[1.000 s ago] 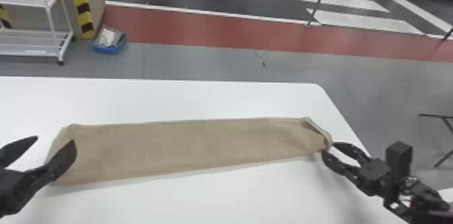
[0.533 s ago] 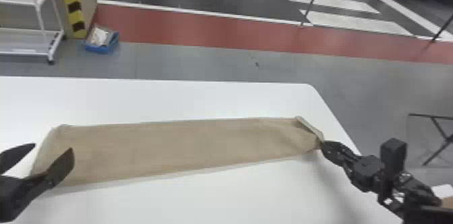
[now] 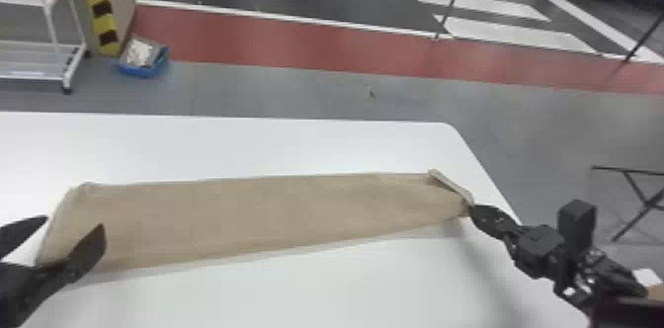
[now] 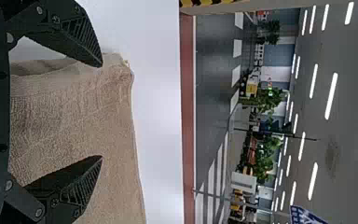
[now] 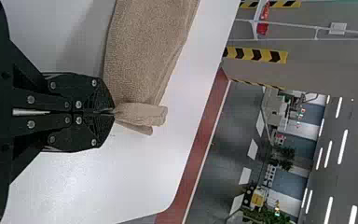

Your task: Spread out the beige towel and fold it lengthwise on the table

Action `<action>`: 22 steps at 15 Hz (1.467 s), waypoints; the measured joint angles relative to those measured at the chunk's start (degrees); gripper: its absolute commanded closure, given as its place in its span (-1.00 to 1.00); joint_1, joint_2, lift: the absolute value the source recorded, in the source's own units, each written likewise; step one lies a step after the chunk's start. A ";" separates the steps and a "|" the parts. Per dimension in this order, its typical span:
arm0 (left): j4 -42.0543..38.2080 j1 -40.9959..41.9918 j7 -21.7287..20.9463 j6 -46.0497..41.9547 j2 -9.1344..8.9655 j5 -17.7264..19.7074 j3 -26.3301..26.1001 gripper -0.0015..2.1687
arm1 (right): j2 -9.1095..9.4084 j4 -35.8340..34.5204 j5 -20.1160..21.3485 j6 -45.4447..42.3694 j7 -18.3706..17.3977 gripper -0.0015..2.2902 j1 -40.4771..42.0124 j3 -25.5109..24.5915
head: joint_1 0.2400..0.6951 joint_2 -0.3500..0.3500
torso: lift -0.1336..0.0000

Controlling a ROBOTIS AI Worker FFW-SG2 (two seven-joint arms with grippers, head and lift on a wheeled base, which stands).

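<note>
The beige towel (image 3: 267,213) lies as a long folded strip across the white table, its right end bunched up at the corner. At that end my right gripper (image 3: 470,209) pinches the near corner; in the right wrist view the right gripper (image 5: 112,112) is shut on the towel (image 5: 144,56), with a small flap beyond the tips. Over the towel's left end, my left gripper (image 3: 74,223) stands open. In the left wrist view, the left gripper (image 4: 101,112) has its fingers spread above the towel (image 4: 74,107), holding nothing.
The white table's (image 3: 222,146) far edge and rounded right corner lie beyond the towel. On the floor behind are a white shelf rack (image 3: 34,60) and a blue bin (image 3: 143,62). A black folding stand (image 3: 637,188) is off to the right.
My right gripper's fingers have shut on the towel's right corner, and that end has been drawn up slightly. The left gripper remains open over the left end. The head view has shifted slightly.
</note>
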 measured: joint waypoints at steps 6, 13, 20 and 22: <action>2.92 -1.03 0.31 -0.14 0.00 -1.80 -1.13 -0.79 | -3.23 3.86 -0.07 0.01 1.59 0.00 -3.09 -0.48 | 1.00 -0.94 | -0.86; 3.08 -1.10 0.32 -0.16 0.07 -2.33 -1.09 -0.79 | -4.78 7.05 0.89 0.01 1.59 -0.20 -5.17 0.22 | 1.00 -0.97 | -0.86; 3.01 -1.10 1.08 -0.20 -0.08 -4.47 -1.51 -0.79 | -5.08 7.39 0.43 -0.07 1.59 -0.20 -4.67 -0.29 | 1.00 -0.99 | -0.86; 3.01 -1.07 1.94 -0.58 -0.02 -6.56 -1.75 -0.79 | -5.08 7.39 0.16 -0.30 1.59 -0.20 -4.51 -0.35 | 1.00 -0.99 | -0.86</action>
